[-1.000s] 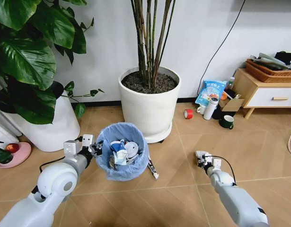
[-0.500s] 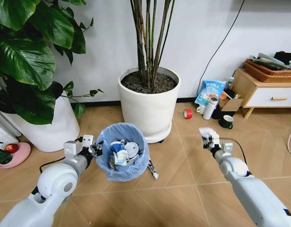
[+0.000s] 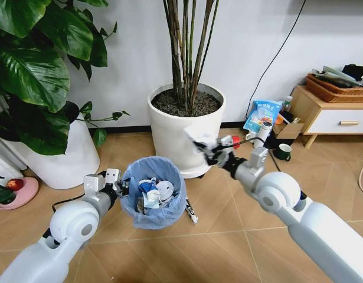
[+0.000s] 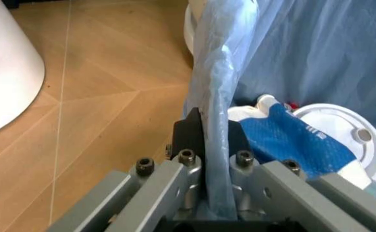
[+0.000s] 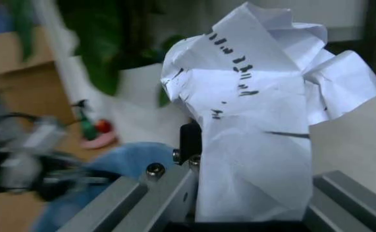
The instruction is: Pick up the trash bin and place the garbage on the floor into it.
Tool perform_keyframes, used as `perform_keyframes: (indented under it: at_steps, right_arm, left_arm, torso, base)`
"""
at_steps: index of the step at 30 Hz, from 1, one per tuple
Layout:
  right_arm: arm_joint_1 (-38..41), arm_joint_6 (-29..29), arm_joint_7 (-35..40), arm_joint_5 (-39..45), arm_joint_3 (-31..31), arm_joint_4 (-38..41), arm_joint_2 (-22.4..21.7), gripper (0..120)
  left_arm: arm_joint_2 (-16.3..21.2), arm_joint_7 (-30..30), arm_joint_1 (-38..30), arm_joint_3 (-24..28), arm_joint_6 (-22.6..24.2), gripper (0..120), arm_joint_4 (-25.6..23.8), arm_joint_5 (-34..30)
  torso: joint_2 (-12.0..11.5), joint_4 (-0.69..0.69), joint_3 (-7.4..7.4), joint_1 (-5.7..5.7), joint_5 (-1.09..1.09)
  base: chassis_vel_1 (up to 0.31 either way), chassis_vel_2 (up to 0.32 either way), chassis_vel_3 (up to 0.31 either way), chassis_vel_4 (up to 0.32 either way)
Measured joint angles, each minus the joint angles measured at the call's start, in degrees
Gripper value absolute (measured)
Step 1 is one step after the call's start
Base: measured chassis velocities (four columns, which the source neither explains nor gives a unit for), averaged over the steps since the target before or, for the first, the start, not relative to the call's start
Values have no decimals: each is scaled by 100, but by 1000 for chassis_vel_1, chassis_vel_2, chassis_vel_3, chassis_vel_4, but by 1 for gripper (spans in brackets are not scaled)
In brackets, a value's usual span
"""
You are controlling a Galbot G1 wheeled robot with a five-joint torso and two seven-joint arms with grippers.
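The left gripper is clamped on the rim of the trash bin, its fingers pinching the pale blue liner, and holds the bin above the herringbone floor, just in front of the big white plant pot. Inside lie a white disc, a blue-white packet and tissue wads. The right gripper is closed on a crumpled white paper wad, held up beside the pot, above and beyond the bin's far rim.
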Motion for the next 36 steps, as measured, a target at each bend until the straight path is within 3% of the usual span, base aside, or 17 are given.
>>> perform_keyframes:
  at_steps: [6,15,17,19,21,22,33,36]
  right_arm:
    - [687,-21,0,186,-1015,66,69,0]
    - [987,-199,65,309,-1638,-13,140,0]
    - [990,-228,88,333,-1673,-5,135,5]
    - [987,-248,136,359,-1750,-2,121,19]
    - [982,-248,155,359,-1757,-13,123,22]
    - [975,-247,182,364,-1765,-22,127,30]
    - [906,-222,225,354,-1781,-59,123,65]
    - [906,-207,230,340,-1772,-56,136,81]
  left_arm:
    - [48,-152,-27,-3,4,0,5,-161]
    - [129,-200,-34,-87,13,0,-34,-312]
    - [130,-200,-38,-91,14,0,-35,-317]
    - [130,-199,-69,-91,14,0,-28,-328]
    - [129,-197,-79,-89,14,0,-25,-333]
    - [127,-194,-86,-85,13,0,-22,-337]
    - [162,-175,-105,-85,13,0,-14,-352]
    - [162,-172,-102,-94,11,0,-16,-353]
  torso:
    - [0,0,0,0,0]
    - [0,0,0,0,2]
    - [0,-1,0,0,1]
    - [0,-1,0,0,1]
    - [0,-1,0,0,1]
    - [0,-1,0,0,1]
    - [0,-1,0,0,1]
    - [0,-1,0,0,1]
  base:
    - [0,0,0,0]
    - [0,0,0,0]
    - [0,0,0,0]
    - [0,0,0,0]
    - [0,0,0,0]
    - [0,0,0,0]
    - [0,0,0,0]
    - [0,0,0,0]
